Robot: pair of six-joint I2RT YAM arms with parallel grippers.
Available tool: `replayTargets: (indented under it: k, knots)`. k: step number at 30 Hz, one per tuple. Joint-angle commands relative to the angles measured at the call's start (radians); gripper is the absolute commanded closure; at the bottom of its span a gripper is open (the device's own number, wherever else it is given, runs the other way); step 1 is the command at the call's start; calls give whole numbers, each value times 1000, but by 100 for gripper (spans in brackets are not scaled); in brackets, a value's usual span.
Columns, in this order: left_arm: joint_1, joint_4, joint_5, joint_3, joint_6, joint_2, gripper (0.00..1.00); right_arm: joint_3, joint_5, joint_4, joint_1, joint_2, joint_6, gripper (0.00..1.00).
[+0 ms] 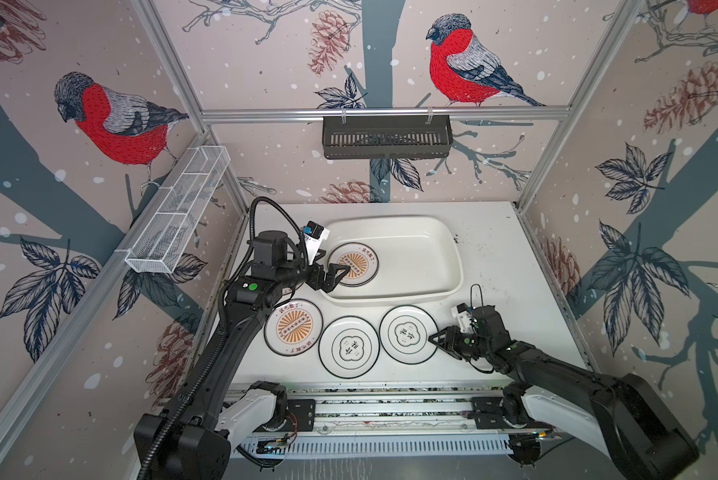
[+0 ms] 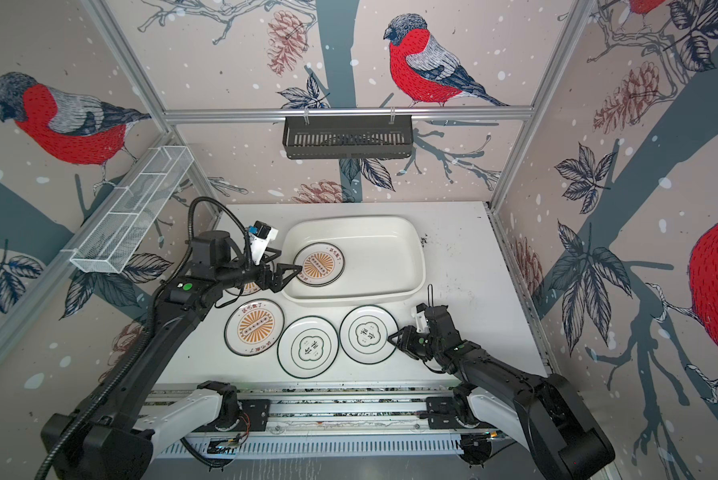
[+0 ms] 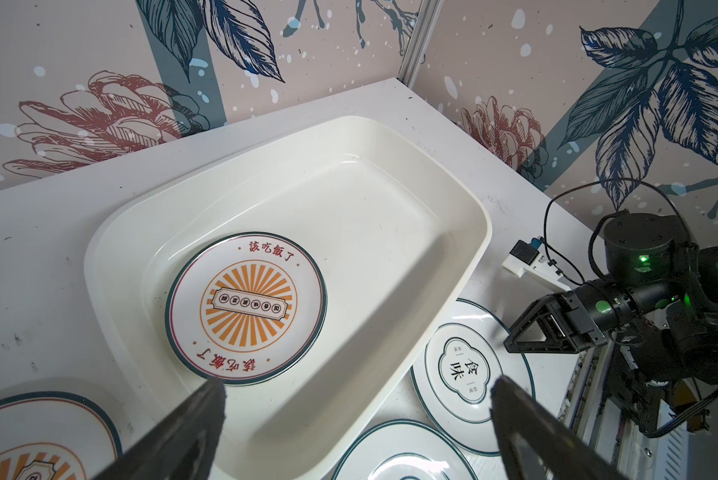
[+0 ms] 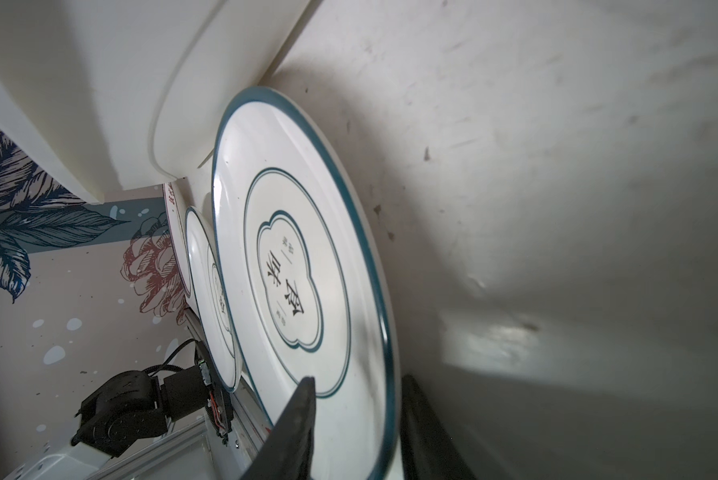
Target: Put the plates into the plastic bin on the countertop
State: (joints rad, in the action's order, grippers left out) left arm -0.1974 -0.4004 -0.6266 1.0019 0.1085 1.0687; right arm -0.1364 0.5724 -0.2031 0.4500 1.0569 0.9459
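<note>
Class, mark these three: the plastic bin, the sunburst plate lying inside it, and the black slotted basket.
plastic bin [image 1: 415, 262]: a top view, bare floor.
sunburst plate in the bin [image 3: 247, 307]: left wrist view, centre emblem.
black slotted basket [image 1: 386, 137]: a top view, slotted front wall.

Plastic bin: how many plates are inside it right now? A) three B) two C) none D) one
D: in both top views a single sunburst plate lies flat on the floor of the plastic bin, and the rest of the bin's floor is bare.
</note>
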Motion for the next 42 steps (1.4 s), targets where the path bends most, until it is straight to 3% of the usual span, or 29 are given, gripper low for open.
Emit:
replayTargets:
  k: [1,21,42]
  knots:
    - [0,34,-6,1,9,-6,2,0,-24,0,1,16,-2,64]
    - [0,38,-17,-22,3,-13,2,27,-63,-57,-6,84,2,77]
    - [1,40,-19,-20,-3,-14,2,48,-51,-39,-47,34,-15,92]
